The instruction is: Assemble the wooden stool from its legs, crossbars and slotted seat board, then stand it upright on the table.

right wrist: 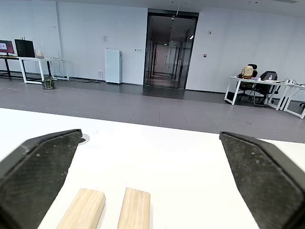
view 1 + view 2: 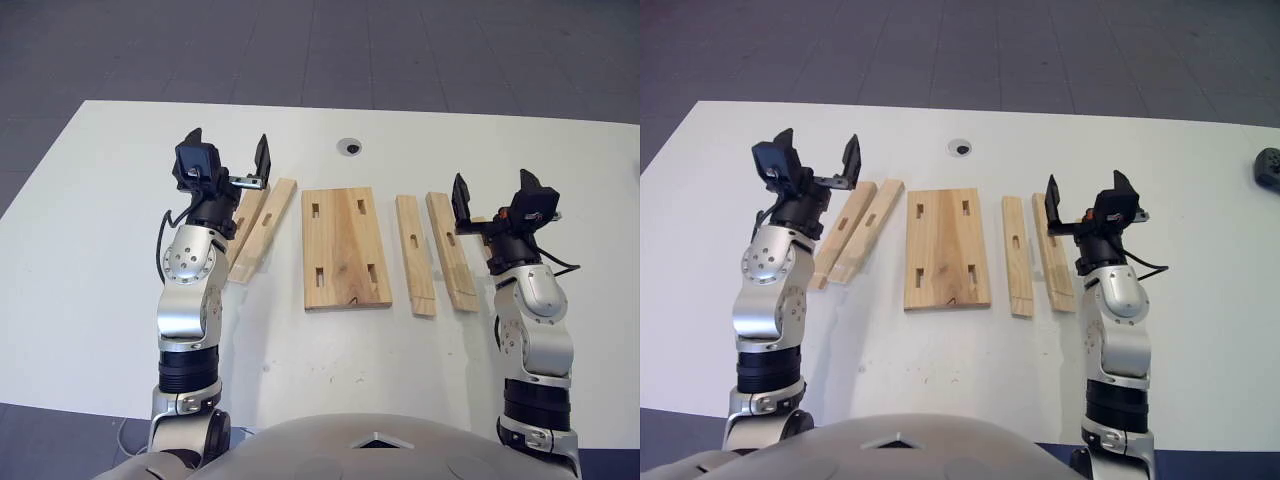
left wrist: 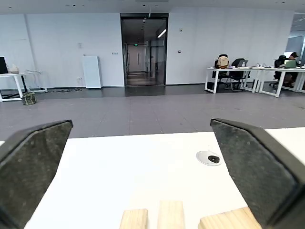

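Seat board [image 2: 346, 247], slotted, lies flat mid-table [image 2: 120, 200]. Just L of it, two slotted wooden bars sit side by side at an angle: outer L bar [image 2: 845, 230] and inner L bar [image 2: 868, 228]. Just R of it: inner R bar [image 2: 415, 255], outer R bar [image 2: 451, 250]. L gripper [image 2: 228, 150] & R gripper [image 2: 492, 195] are held above the table w/ fingers wide apart, nothing in either. Cable grommet [image 2: 349, 147] lies beyond the board.
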`<state>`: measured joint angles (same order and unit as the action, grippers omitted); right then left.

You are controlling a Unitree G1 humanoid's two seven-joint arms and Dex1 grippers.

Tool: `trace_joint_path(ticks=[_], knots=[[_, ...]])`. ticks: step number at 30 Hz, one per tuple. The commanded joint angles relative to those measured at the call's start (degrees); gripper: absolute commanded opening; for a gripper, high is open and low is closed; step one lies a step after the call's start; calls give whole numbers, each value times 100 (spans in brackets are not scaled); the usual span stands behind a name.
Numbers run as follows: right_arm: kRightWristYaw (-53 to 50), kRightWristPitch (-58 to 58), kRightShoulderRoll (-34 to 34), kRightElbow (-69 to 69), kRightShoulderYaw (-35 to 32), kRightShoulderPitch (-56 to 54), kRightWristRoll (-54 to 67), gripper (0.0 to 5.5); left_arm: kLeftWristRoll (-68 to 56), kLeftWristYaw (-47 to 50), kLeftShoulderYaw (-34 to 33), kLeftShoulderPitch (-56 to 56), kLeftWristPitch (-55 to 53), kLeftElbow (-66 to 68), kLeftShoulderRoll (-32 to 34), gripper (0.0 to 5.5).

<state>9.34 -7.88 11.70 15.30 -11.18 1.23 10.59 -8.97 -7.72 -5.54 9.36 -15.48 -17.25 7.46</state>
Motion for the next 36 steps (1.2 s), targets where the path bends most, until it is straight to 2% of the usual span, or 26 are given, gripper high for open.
trace_joint_path(ticks=[1, 3, 6, 14, 21, 36], knots=[[30, -70, 117, 68, -147, 29, 67, 537, -125, -468, -602, -349, -420, 176, 856, 540], [32, -65, 129, 68, -184, 83, 67, 537, -209, -709, -861, -445, -694, 482, 1270, 540], [23, -66, 125, 83, -173, 121, 35, 537, -290, -1146, -918, -500, -1066, 939, 1761, 540], [-17, -120, 127, 189, -175, 156, 28, 537, -378, -1992, -547, -271, -1765, 2270, 2255, 540], [30, -178, 169, 165, -148, 60, 36, 540, -375, -2118, -476, -177, -1855, 3226, 2289, 428], [0, -200, 156, 164, -108, 13, 6, 540, -207, -2186, -78, -678, -1623, 2996, 2399, 174]])
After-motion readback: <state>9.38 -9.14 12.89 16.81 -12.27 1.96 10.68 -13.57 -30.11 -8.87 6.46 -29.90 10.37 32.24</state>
